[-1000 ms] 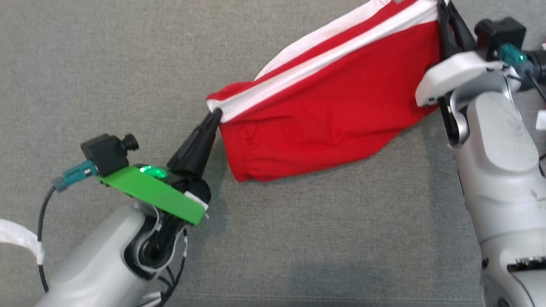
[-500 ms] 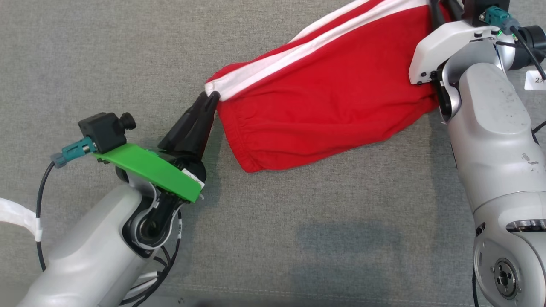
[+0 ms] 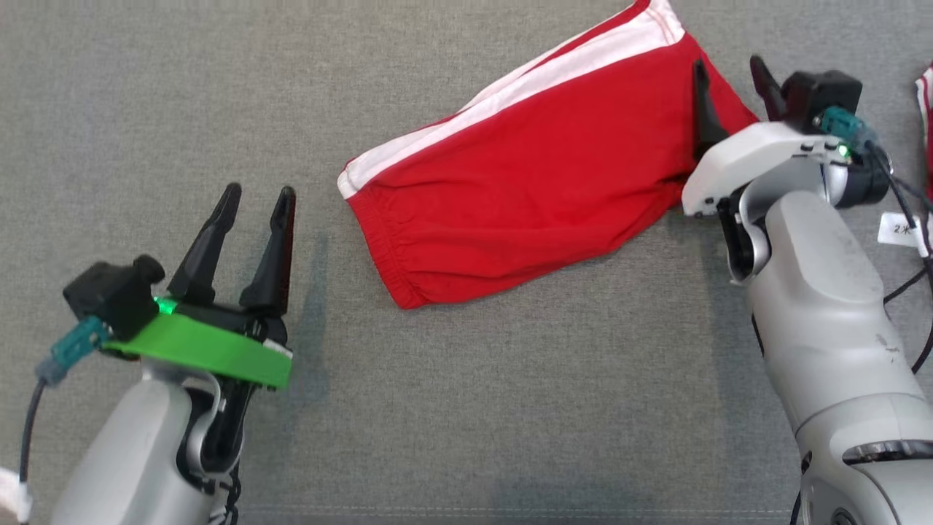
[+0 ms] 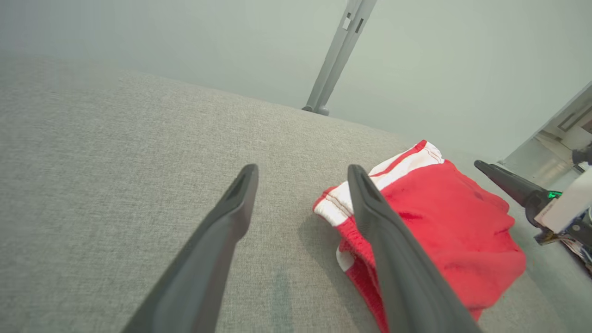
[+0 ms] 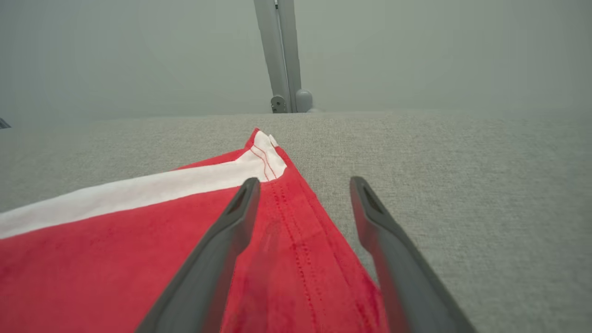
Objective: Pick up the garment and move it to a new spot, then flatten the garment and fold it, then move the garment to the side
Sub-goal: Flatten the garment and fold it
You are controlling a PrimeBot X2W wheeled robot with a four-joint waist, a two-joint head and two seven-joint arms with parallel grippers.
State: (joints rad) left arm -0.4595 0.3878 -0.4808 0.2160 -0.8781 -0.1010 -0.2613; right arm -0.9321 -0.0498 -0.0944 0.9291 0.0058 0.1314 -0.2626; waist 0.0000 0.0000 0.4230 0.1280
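Red garment point(image 3: 532, 189) is laid flat on the worktop point(image 3: 466, 408). Left gripper point(image 3: 259, 191) and right gripper point(image 3: 729, 64) are spread wide, empty. Writing on the white tag point(image 3: 900, 230) cannot be read.

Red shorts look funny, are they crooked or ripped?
A bit crooked: the red shorts lie slanted across the grey surface, and their waistband end is rumpled rather than flat. No rip or stain shows.

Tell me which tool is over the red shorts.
The right tool: its open fingers straddle the edge of the red shorts near the white-striped corner. The left tool, also open, stands apart over the bare grey surface.
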